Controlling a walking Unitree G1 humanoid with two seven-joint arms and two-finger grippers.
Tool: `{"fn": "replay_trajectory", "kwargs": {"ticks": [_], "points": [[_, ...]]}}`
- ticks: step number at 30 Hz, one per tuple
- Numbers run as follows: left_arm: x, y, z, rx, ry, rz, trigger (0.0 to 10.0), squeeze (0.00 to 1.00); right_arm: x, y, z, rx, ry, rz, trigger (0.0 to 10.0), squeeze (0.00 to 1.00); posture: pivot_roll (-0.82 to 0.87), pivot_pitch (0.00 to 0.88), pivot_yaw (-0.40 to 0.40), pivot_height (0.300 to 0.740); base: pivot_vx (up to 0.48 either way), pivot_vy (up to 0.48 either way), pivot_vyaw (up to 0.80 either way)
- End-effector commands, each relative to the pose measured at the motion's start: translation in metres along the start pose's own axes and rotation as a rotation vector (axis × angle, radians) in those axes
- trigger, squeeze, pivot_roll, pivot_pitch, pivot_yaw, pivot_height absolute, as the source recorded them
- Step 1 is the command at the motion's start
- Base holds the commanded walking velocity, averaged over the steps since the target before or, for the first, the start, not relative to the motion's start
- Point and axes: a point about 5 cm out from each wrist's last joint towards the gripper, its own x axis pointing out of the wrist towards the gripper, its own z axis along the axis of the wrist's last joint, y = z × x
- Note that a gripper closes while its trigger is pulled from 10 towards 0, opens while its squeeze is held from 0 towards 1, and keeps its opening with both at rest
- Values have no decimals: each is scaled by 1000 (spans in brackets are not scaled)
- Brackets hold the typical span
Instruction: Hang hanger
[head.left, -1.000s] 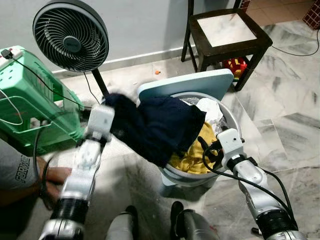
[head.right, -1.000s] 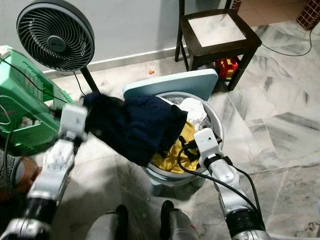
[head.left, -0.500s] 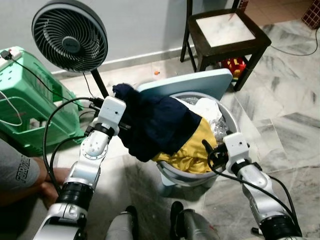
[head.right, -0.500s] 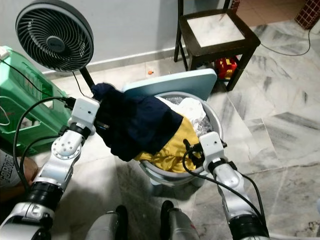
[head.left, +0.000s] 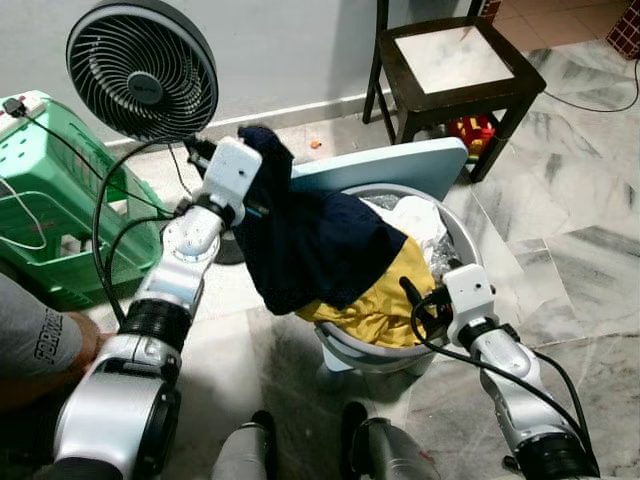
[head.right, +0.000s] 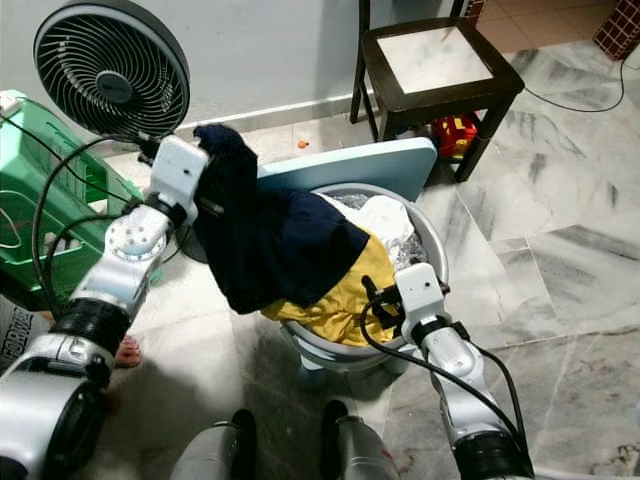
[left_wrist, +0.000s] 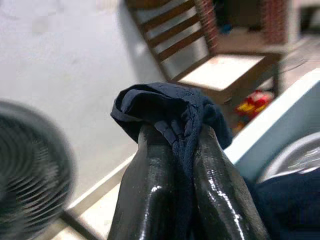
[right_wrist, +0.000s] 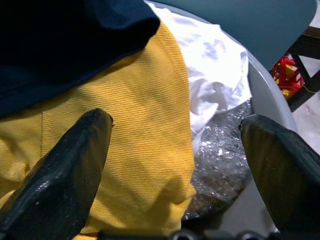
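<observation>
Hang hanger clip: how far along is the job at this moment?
Early stage. Done: the left hand has clamped a fold of the navy garment and holds it raised above the grey laundry basket. In hand: the garment's lower part drapes over the yellow cloth in the basket. The right hand hovers open at the basket rim. Left: no hanger or rail is visible, so hanging remains.

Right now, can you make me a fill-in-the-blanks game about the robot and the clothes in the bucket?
1. The left gripper is shut on the ______ blue garment.
2. Under that garment, a ______ cloth hangs over the bucket's rim.
3. The right gripper hovers over the bucket with its jaws ______.
4. Behind the left arm stands a black ______.

Missing words: dark; yellow; open; fan
</observation>
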Motion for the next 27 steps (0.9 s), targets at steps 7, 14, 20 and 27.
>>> {"fn": "replay_trajectory", "kwargs": {"ticks": [7, 14, 20, 27], "points": [[14, -70, 32, -166, -182, -230, 0, 0, -3, -2, 2, 10, -25, -62, 10000, 0, 59, 317, 21, 740, 0, 0, 0], [30, -111, 106, -264, -457, -302, 0, 0, 1, 3, 4, 12, -29, -64, 10000, 0, 70, 311, 23, 740, 0, 0, 0], [34, -92, 147, -316, -611, -196, 0, 0, 2, 6, 5, 14, -33, -62, 10000, 0, 71, 307, 27, 740, 0, 0, 0], [10, -64, 71, -296, -380, -62, 0, 0, 0, 7, 2, 12, -26, -55, 10000, 0, 80, 311, 22, 740, 0, 0, 0]]}}
